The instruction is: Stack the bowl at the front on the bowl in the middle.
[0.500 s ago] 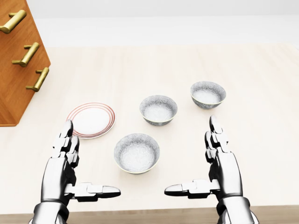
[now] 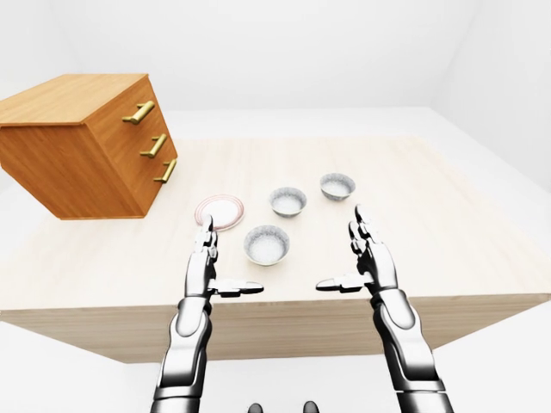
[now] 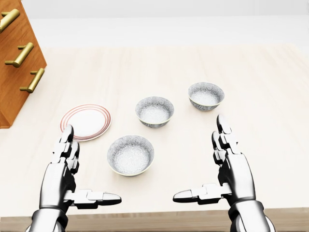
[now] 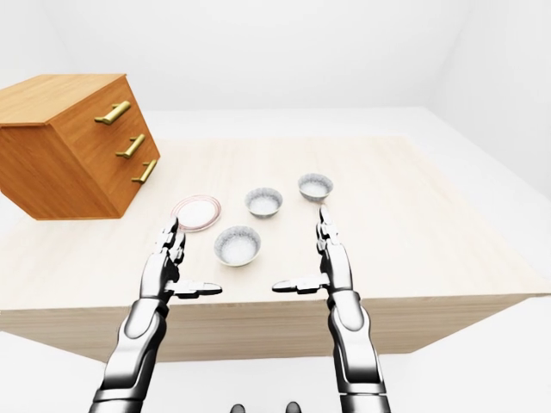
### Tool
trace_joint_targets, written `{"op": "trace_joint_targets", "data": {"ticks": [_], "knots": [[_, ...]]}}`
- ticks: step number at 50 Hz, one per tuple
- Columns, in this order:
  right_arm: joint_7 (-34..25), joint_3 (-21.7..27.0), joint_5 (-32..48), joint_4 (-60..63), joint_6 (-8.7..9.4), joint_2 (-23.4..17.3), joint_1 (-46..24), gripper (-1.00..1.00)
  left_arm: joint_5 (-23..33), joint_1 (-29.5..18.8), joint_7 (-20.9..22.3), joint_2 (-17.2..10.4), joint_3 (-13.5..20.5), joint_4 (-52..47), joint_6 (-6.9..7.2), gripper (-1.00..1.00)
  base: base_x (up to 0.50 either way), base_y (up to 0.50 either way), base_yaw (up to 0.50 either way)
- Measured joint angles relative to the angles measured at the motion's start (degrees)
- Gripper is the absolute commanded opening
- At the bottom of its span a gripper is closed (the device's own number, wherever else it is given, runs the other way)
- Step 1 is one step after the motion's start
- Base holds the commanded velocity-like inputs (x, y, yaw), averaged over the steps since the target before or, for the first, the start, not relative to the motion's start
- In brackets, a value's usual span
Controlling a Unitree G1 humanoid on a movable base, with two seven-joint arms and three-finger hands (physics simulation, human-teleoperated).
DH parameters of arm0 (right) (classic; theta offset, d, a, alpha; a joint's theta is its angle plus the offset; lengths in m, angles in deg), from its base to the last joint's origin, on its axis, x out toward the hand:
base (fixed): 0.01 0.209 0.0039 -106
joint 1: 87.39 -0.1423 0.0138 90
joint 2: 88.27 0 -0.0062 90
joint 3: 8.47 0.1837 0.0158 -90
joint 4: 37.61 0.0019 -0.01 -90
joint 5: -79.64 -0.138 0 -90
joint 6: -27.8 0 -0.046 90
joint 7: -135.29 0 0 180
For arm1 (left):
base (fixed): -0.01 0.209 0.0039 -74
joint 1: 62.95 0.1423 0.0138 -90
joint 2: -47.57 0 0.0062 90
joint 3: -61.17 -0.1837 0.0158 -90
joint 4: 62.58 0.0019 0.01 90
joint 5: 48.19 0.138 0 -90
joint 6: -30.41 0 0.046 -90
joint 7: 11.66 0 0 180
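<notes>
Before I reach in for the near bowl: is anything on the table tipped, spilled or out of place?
Nothing stands out. All three bowls sit upright and apart: the near bowl, middle bowl and far bowl. The plate lies flat. The left hand and right hand are open and empty.

Your left hand (image 3: pixel 65 176) and right hand (image 3: pixel 227 171) rise from the bottom of the head view, one on each side, well apart. Each hand is spread: the fingers (image 3: pixel 67 145) point toward the top of the view, and the thumbs (image 3: pixel 99 197) extend inward toward each other. Neither hand grasps anything. In the left-eye view, your forearms (image 2: pixel 185 357) slope up from the lower edge.
</notes>
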Motion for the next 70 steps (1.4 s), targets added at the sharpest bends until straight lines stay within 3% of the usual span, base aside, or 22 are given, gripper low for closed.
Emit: {"op": "trace_joint_targets", "data": {"ticks": [12,20,28,31,52,70], "knots": [[-0.84,0.38,0.20,-0.32,-0.10,-0.39,-0.10,1.00,0.45,-0.21,-0.31,0.26,-0.17,1.56,-1.01,1.00,-0.20,-0.49,0.00],[-0.62,0.67,0.69,-0.79,-0.65,-0.76,-0.75,1.00,0.48,-0.17,-0.45,0.47,-0.13,1.66,-1.25,1.00,0.00,0.00,0.00],[1.44,0.98,3.55,-3.01,-3.61,-1.16,-2.31,1.00,0.65,-0.42,-0.80,0.23,0.17,2.24,-1.89,1.00,0.00,0.00,0.00],[1.39,1.09,4.04,-2.82,-3.85,-1.39,-2.42,1.00,0.74,-0.51,-0.96,0.16,0.28,2.56,-2.16,1.00,0.00,0.00,0.00],[-0.05,2.23,6.75,0.56,-3.75,-2.07,-2.25,1.00,1.99,0.39,-2.27,0.07,0.45,1.61,-3.11,1.00,0.10,0.01,0.24],[-1.35,3.34,5.75,3.54,-1.22,-2.57,-2.35,1.00,2.04,0.84,-2.82,0.11,0.62,1.01,-2.91,1.00,0.07,-0.02,0.00]]}}
